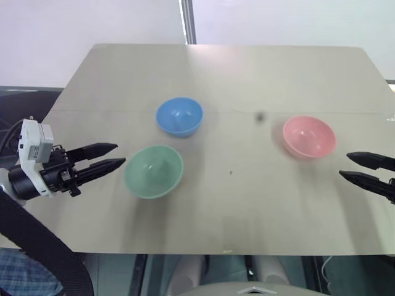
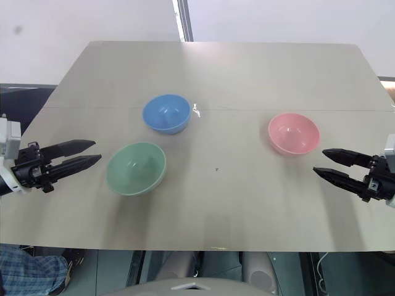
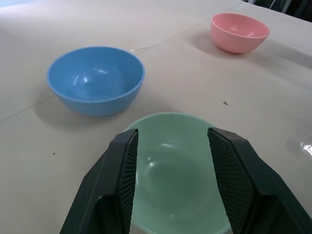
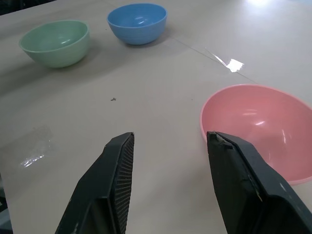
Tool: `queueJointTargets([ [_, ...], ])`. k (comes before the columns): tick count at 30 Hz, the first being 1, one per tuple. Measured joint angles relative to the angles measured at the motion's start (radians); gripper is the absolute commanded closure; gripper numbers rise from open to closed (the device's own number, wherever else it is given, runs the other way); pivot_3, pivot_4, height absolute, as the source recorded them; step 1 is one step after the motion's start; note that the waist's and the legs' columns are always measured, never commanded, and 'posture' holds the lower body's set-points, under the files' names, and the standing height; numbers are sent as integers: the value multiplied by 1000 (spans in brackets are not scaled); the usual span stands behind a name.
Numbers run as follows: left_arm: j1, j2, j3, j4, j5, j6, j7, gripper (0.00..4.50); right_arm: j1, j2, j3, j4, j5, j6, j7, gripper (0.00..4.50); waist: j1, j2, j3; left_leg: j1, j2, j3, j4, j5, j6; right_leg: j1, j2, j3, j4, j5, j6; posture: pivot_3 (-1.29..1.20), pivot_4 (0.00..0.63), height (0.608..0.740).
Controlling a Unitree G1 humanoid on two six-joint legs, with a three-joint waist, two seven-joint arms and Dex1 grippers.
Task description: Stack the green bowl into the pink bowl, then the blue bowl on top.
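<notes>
While all three bowls sit apart and upright on the desk (image 1: 259,216), no stacking has begun, and the step in hand is judged to be the pickup of the green bowl (image 1: 153,171).

Position of items: the green bowl lies toward the robot's left, near the front half of the desk. The blue bowl (image 1: 179,116) stands just beyond it, close but not touching. The pink bowl (image 1: 309,137) sits well apart on the robot's right.

Grippers: the left gripper (image 1: 105,156) hovers just beside the green bowl's left rim, jaws moderately parted and holding nothing; in its wrist view the bowl's near rim lies between the two fingers. The right gripper (image 2: 330,163) waits near the pink bowl's right side, jaws likewise parted and empty.

Recommendations for the grasp:
- Take the green bowl by its rim, one finger inside the wall and one outside; the bowl looks too wide to span whole.
- Close firmly; smooth plastic is likely to slip or tilt.
- Lift clear before travelling right, so as not to nudge the blue bowl.
- Lower it centred and level over the pink bowl, which may slide if struck on its side; the right gripper is well placed to steady it.
</notes>
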Motion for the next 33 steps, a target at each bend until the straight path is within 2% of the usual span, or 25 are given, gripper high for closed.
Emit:
queueJointTargets([
  [18, -69, -9, -68, 80, 28, -30, -26, 2089, -18, 0, -5, -3, 27, 62, -79, 1878, 0, 0, 0, 0, 0, 0, 0, 0, 0, 0, 0, 0, 0, 0, 0, 0, 150, 740],
  [20, -70, -9, -69, 80, 32, -30, -30, 2089, -18, 0, -7, -3, 29, 78, -95, 1356, 0, 0, 0, 0, 0, 0, 0, 0, 0, 0, 0, 0, 0, 0, 0, 0, 150, 740],
  [21, -70, -9, -70, 80, 32, -30, -31, 2089, -18, -1, -11, -3, 32, 85, -102, 949, 0, 0, 0, 0, 0, 0, 0, 0, 0, 0, 0, 0, 0, 0, 0, 0, 150, 740],
  [22, -71, -9, -70, 80, 32, -30, -31, 2089, -18, -1, -11, -3, 33, 88, -103, 949, 0, 0, 0, 0, 0, 0, 0, 0, 0, 0, 0, 0, 0, 0, 0, 0, 150, 740],
  [23, -72, -9, -71, 80, 33, -29, -31, 2089, -15, -9, -19, -3, 36, 109, -106, 153, 0, 0, 0, 0, 0, 0, 0, 0, 0, 0, 0, 0, 0, 0, 0, 0, 150, 740],
  [28, -76, -8, -71, 80, 33, -27, -34, 2089, -11, -22, -32, -3, 37, 140, -105, 69, 0, 0, 0, 0, 0, 0, 0, 0, 0, 0, 0, 0, 0, 0, 0, 0, 150, 740],
  [31, -76, -8, -71, 84, 32, -18, -48, 1292, -11, -22, -32, -3, 37, 144, -104, 0, 0, 0, 0, 0, 0, 1, 0, 0, 0, 0, 0, 0, 0, 0, 0, 0, 150, 740],
  [33, -76, -5, -71, 92, 32, -8, -53, 337, -11, -22, -33, -3, 36, 144, -103, 0, 0, 0, 0, 0, 0, 1, 0, 0, 0, 0, 0, 0, 0, 0, 0, 0, 150, 740],
])
